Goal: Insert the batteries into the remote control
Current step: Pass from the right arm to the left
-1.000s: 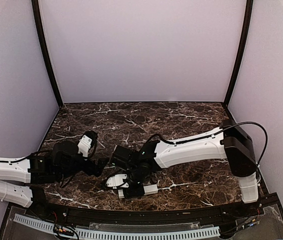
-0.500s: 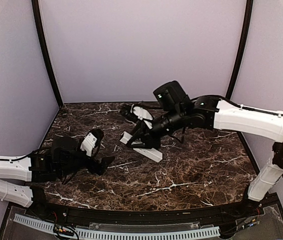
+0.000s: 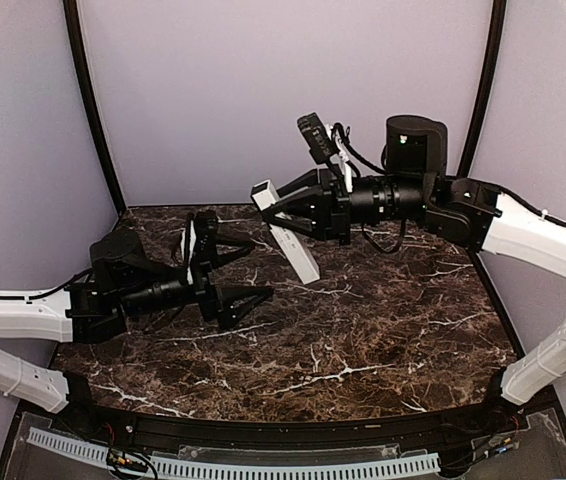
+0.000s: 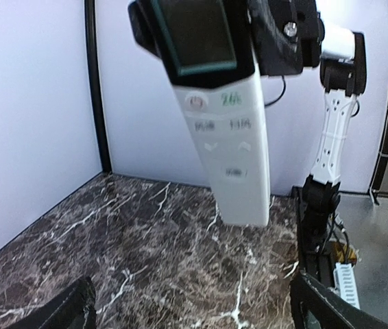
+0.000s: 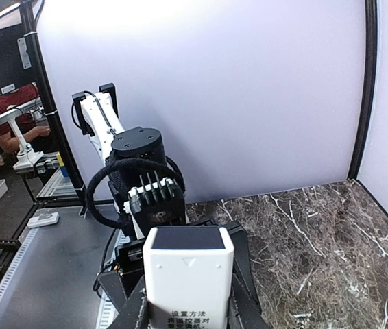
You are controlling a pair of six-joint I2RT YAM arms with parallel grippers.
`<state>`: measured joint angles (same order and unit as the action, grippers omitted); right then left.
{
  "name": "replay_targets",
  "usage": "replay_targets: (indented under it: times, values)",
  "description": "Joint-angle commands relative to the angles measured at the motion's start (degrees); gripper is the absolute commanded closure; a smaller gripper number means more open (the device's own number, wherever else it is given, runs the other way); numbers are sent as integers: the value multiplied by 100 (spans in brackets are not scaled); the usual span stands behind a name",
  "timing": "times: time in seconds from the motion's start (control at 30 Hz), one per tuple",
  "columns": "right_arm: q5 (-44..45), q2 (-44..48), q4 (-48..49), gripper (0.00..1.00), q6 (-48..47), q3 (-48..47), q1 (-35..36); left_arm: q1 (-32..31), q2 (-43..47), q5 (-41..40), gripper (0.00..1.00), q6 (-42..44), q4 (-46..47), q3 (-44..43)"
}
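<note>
Pale lilac walls (image 3: pixel 293 100) and black corner posts (image 3: pixel 93 110) enclose a dark brown marble tabletop (image 3: pixel 363 330) veined with white. From above, the right gripper (image 3: pixel 288 212) is raised over the far middle of the table, pinching the upper end of the remote control (image 3: pixel 300 255), a slim white bar that slants downward. The left gripper (image 3: pixel 248 272) is lower and to the left, pointed toward the remote, with its fingers spread wide and nothing between them. From the left wrist, the remote hangs in mid-air, clear of the marble. Its dark screen end is up in the right claw and its white button face points at the camera. Two black fingertips sit far apart in the bottom corners, and the white right arm rises at the table's edge. From the right wrist, the remote's white end, printed with a small triangle and text, is clamped between the fingers. The left arm (image 5: pixel 136 147) faces it, marble shows at right, and a person in a red shirt (image 5: pixel 9 110) sits beyond the left post.
</note>
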<state>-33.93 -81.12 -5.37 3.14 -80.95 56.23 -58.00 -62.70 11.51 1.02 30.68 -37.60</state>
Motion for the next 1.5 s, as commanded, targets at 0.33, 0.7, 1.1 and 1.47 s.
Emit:
replay_targets:
  times: [0.33, 0.7, 1.1, 1.47]
  values:
    - [-235, 201, 975, 100, 547, 286, -42, 2, -887, 823, 30, -1511, 1494, -778]
    - [-131, 213, 991, 100, 539, 368, -45, -177, -1185, 845, 49, -1452, 1584, -909]
    - [-172, 237, 920, 100, 562, 470, -47, -203, -1131, 782, 98, -1286, 1536, -828]
    - [1214, 595, -716, 1, 761, 277, -607, -203, -998, -962, 100, -1286, -1659, -1517]
